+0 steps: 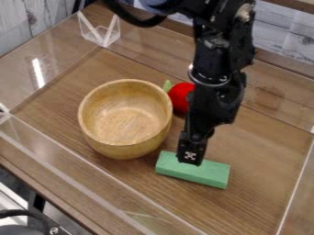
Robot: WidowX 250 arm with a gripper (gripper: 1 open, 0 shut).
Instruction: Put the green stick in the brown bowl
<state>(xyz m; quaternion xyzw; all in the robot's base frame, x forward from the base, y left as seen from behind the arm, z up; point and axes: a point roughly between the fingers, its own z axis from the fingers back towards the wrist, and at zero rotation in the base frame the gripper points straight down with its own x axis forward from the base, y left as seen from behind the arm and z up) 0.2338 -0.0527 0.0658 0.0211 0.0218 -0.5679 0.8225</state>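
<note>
At the far left, a clear plastic wall [37,69] borders the wooden tabletop [263,138], and a small clear angled stand [98,30] sits near the back left corner. Right of that wall, in the left half of the view, the brown bowl [92,128] rests upright on the tabletop, its thick rim and grain plainly visible and its inside holding nothing. Just behind the bowl's right edge lies a red ball [182,95] with a bit of green leaf at its left side; it is partly hidden by the black arm [221,55] that comes down from the top of the view. Below the ball and to the lower right of the bowl, the green stick [208,172] lies flat on the tabletop, close to the bowl but not touching it, its long side running from upper left to lower right. The end effector [190,154] points downward directly over the middle of the stick, low enough that its tip overlaps the stick's upper edge in this view; whether it touches the stick cannot be told. Its fingers stand spread apart and nothing is held between them. To the right of the arm the wooden surface runs on to another clear wall [298,188] along the right edge.
</note>
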